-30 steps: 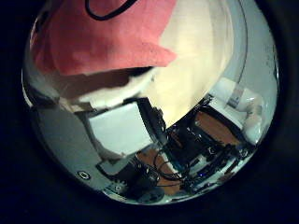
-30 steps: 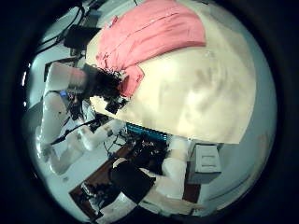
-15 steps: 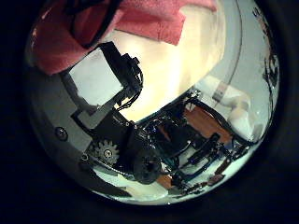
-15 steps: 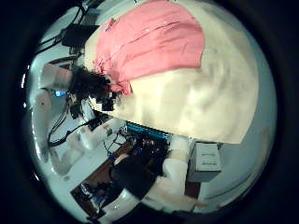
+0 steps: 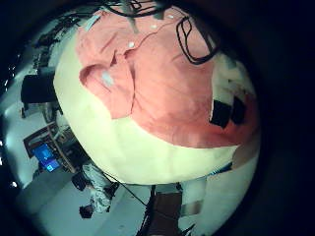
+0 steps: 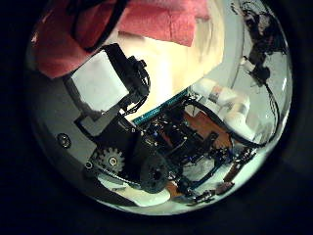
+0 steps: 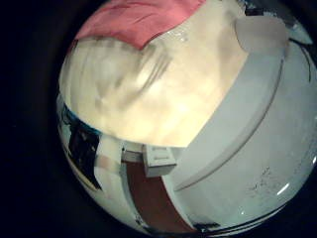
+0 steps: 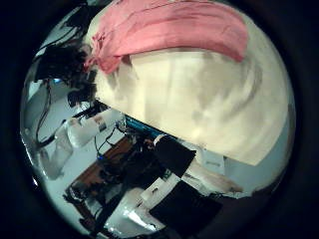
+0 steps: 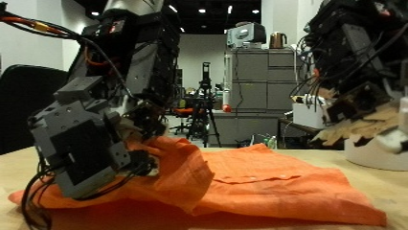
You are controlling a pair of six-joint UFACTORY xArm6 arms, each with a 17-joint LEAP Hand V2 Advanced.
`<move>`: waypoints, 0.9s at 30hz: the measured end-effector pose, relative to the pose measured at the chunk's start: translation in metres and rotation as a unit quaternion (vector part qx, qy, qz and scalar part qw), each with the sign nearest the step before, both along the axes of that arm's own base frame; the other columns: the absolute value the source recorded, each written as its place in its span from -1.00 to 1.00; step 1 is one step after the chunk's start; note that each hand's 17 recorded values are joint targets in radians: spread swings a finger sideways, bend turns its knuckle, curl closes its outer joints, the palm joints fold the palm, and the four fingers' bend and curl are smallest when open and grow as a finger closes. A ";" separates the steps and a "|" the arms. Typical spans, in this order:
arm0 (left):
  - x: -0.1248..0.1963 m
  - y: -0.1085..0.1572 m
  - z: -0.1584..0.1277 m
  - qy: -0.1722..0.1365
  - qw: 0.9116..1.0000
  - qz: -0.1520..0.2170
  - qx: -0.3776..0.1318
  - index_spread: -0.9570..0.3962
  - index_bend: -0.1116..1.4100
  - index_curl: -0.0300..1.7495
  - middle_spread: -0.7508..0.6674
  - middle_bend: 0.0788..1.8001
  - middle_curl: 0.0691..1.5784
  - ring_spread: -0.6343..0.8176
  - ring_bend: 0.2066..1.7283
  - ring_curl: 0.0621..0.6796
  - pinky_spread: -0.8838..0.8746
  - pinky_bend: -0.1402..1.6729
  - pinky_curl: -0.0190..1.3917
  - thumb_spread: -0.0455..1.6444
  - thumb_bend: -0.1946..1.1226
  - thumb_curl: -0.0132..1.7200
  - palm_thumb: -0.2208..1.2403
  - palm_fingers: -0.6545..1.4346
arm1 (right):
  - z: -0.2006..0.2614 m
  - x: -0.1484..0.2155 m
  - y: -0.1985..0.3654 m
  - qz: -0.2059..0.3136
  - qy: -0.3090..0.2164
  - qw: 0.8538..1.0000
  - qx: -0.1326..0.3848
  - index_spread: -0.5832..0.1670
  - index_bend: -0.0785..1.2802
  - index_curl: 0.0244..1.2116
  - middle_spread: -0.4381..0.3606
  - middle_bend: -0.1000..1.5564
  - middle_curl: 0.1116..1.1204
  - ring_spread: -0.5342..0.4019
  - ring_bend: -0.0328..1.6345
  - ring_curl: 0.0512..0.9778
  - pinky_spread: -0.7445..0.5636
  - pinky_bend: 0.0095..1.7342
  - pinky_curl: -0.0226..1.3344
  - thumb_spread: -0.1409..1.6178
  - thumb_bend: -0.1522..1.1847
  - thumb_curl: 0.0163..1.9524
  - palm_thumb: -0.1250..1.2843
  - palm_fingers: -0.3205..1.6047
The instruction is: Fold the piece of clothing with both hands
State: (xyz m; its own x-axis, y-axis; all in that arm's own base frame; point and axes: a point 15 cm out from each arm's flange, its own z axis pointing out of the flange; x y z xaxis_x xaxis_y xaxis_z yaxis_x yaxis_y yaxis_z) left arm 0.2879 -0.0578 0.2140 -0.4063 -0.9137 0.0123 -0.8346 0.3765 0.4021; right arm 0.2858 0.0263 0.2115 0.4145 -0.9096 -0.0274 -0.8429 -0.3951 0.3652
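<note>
Orange shirt (image 9: pixel 242 187) lies rumpled on the table (image 9: pixel 370 187), one edge lifted. Left robot hand (image 9: pixel 96 144) sits low at that raised edge, fingers against the cloth; grip cannot be told. Right robot hand (image 9: pixel 357 105) hangs above the table, apart from the shirt, fingers relaxed, holding nothing.

Matt, creased cloth garment (image 9: pixel 242 187) on seemingly smooth pale table (image 5: pixel 148 157)

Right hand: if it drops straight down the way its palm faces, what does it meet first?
Probably the bare cream table, just beside the pink shirt; depth is unclear, so the shirt's edge could come first.
</note>
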 end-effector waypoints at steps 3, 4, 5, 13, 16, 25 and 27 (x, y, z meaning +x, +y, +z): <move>0.001 0.001 0.007 0.000 1.000 0.000 -0.002 -0.54 -0.02 0.02 -0.57 0.28 -0.02 -0.70 0.49 0.55 -0.68 0.50 -0.10 0.38 -0.73 -0.43 0.32 0.68 | -0.015 0.000 0.001 -0.003 0.016 1.000 -0.004 -0.17 -0.64 -0.55 0.14 -0.59 -0.55 0.19 -0.51 -0.52 0.35 -0.75 -0.51 0.31 -0.81 -0.71 -0.18 -0.33; 0.001 0.001 0.009 0.000 1.000 -0.001 -0.002 -0.54 -0.03 0.03 -0.57 0.28 -0.02 -0.70 0.49 0.55 -0.67 0.50 -0.10 0.38 -0.73 -0.43 0.31 0.68 | -0.018 0.003 0.001 -0.003 0.016 1.000 -0.004 -0.15 -0.64 -0.55 0.14 -0.59 -0.55 0.19 -0.50 -0.52 0.34 -0.75 -0.51 0.31 -0.81 -0.71 -0.18 -0.33; 0.001 0.001 0.011 0.001 1.000 -0.001 -0.002 -0.55 -0.04 0.05 -0.56 0.28 -0.02 -0.70 0.49 0.55 -0.67 0.50 -0.10 0.37 -0.73 -0.42 0.31 0.68 | -0.021 0.005 0.001 -0.004 0.013 1.000 -0.004 -0.15 -0.65 -0.55 0.14 -0.59 -0.55 0.19 -0.50 -0.53 0.34 -0.75 -0.51 0.31 -0.81 -0.71 -0.17 -0.34; 0.006 0.003 0.029 0.000 1.000 0.003 -0.009 -0.59 -0.11 0.16 -0.56 0.27 -0.02 -0.70 0.49 0.54 -0.67 0.50 -0.11 0.37 -0.73 -0.41 0.31 0.69 | -0.039 0.023 -0.003 -0.017 0.002 1.000 -0.014 -0.12 -0.65 -0.55 0.11 -0.58 -0.52 0.13 -0.46 -0.52 0.29 -0.75 -0.52 0.29 -0.81 -0.71 -0.12 -0.31; 0.006 0.005 0.036 -0.001 1.000 0.003 -0.011 -0.60 -0.13 0.19 -0.56 0.27 -0.02 -0.70 0.48 0.53 -0.67 0.50 -0.11 0.37 -0.73 -0.41 0.30 0.69 | -0.044 0.034 -0.009 -0.024 -0.016 0.999 -0.027 -0.11 -0.63 -0.55 0.09 -0.57 -0.51 0.09 -0.44 -0.51 0.25 -0.75 -0.53 0.29 -0.81 -0.71 -0.10 -0.28; 0.001 0.006 0.051 0.005 1.000 0.004 -0.017 -0.63 -0.21 0.27 -0.55 0.28 -0.03 -0.70 0.48 0.52 -0.67 0.50 -0.12 0.37 -0.73 -0.41 0.30 0.70 | -0.057 0.054 -0.008 -0.044 -0.055 0.997 -0.039 -0.28 -0.62 -0.54 -0.22 -0.43 -0.39 -0.39 -0.04 -0.32 -0.37 -0.46 -0.48 0.30 -0.77 -0.67 0.13 0.48; -0.004 0.007 0.054 0.012 1.000 0.003 -0.019 -0.64 -0.22 0.29 -0.55 0.27 -0.03 -0.70 0.48 0.52 -0.67 0.50 -0.12 0.37 -0.73 -0.41 0.30 0.70 | -0.058 0.059 -0.006 -0.045 -0.067 0.996 -0.037 -0.37 -0.52 -0.47 -0.32 -0.32 -0.29 -0.45 0.04 -0.22 -0.48 -0.30 -0.39 0.30 -0.76 -0.66 0.21 0.68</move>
State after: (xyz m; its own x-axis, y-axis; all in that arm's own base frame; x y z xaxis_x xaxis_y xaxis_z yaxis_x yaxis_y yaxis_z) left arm 0.2843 -0.0511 0.2675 -0.4001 -0.9147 0.0577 -0.8267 0.3874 0.4080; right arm 0.3450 0.0199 0.1537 0.3265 -0.9408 0.0908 -0.9168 -0.2918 0.2726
